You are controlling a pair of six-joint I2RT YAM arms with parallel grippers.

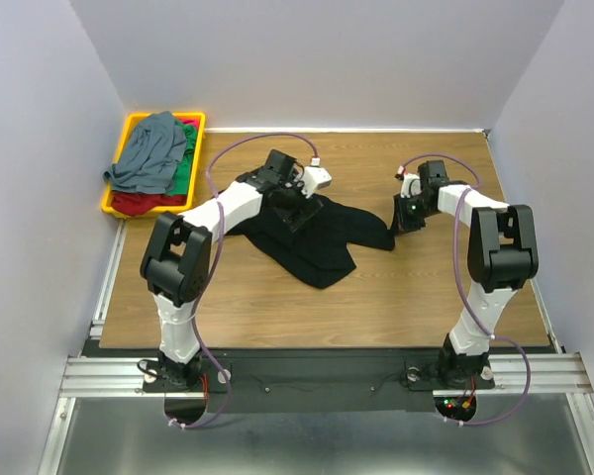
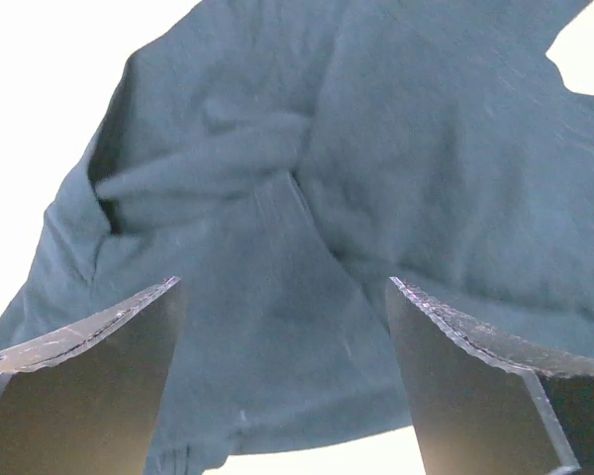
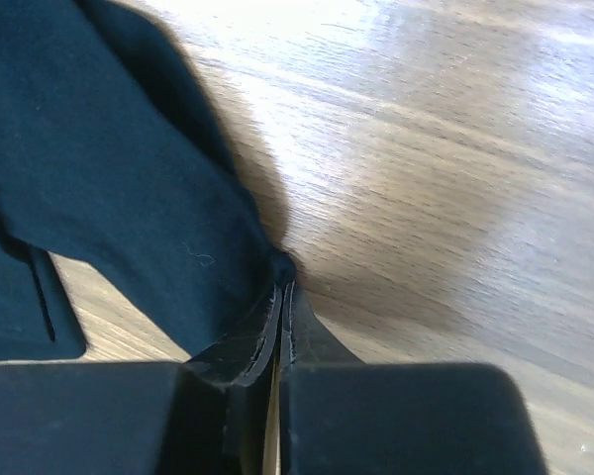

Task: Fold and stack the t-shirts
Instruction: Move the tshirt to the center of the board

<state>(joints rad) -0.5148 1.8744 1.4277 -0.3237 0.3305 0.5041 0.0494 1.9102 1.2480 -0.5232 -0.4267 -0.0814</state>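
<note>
Black t-shirt: right claw grips only its very edge, so a pull could slip free; left claw hangs open above its folds.

Black t-shirt: soft matt cloth, wrinkled. Table: wood grain, smooth, light sheen. Tray: yellow plastic, smooth. Left fingers: dark, matt, edges scratched. Frame rail: bare metal, dull.
</note>
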